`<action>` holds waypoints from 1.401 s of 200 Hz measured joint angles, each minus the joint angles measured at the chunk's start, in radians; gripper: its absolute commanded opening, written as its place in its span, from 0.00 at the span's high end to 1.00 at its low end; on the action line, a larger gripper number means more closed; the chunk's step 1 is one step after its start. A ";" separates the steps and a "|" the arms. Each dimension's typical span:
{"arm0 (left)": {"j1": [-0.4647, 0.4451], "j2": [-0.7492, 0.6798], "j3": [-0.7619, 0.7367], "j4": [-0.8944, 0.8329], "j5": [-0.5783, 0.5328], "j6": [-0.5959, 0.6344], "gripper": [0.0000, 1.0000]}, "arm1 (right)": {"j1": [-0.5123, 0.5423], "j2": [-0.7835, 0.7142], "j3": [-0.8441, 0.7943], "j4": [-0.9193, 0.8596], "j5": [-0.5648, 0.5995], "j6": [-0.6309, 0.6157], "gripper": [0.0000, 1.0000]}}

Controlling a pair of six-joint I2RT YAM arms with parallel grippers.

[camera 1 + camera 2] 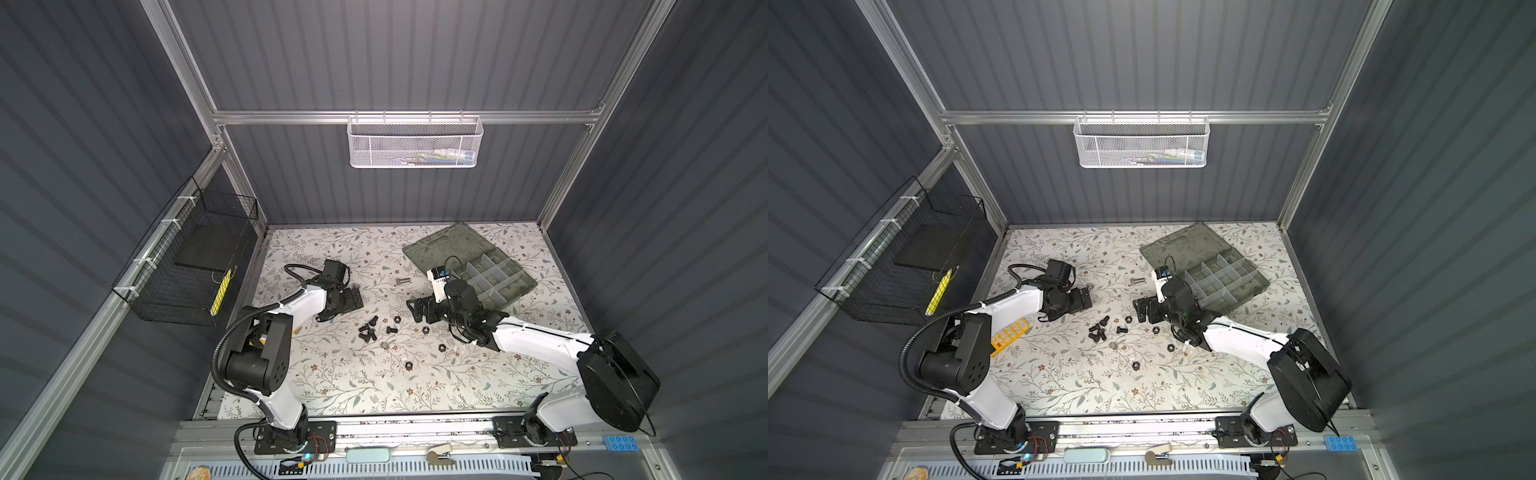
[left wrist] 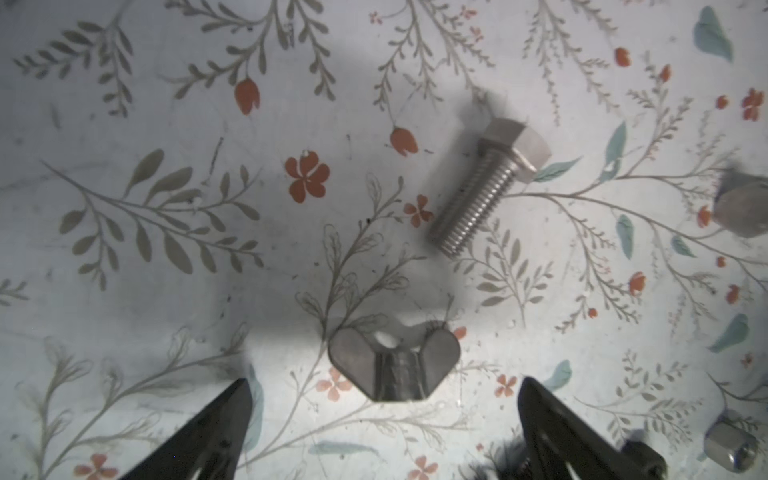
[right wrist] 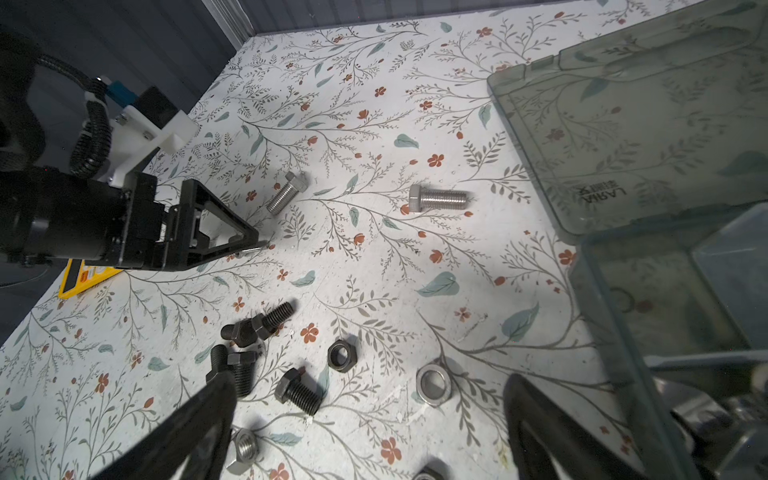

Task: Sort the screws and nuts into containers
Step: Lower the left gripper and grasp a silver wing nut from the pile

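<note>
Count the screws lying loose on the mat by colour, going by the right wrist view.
Silver screws: 2
Black screws: 5
Total: 7

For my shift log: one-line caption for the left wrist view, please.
Open left hand flanks a silver wing nut on the floral mat, a silver bolt lying nearby.
</note>
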 measured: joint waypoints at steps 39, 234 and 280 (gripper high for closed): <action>-0.001 0.043 0.034 0.042 -0.008 0.000 0.00 | 0.001 0.000 0.000 0.000 0.003 0.000 0.01; -0.164 0.065 0.041 0.128 0.002 -0.026 0.00 | 0.001 0.001 0.000 0.001 0.037 0.003 0.01; -0.188 0.065 0.041 0.133 0.006 -0.044 0.01 | 0.001 0.000 0.000 0.001 0.053 0.004 0.01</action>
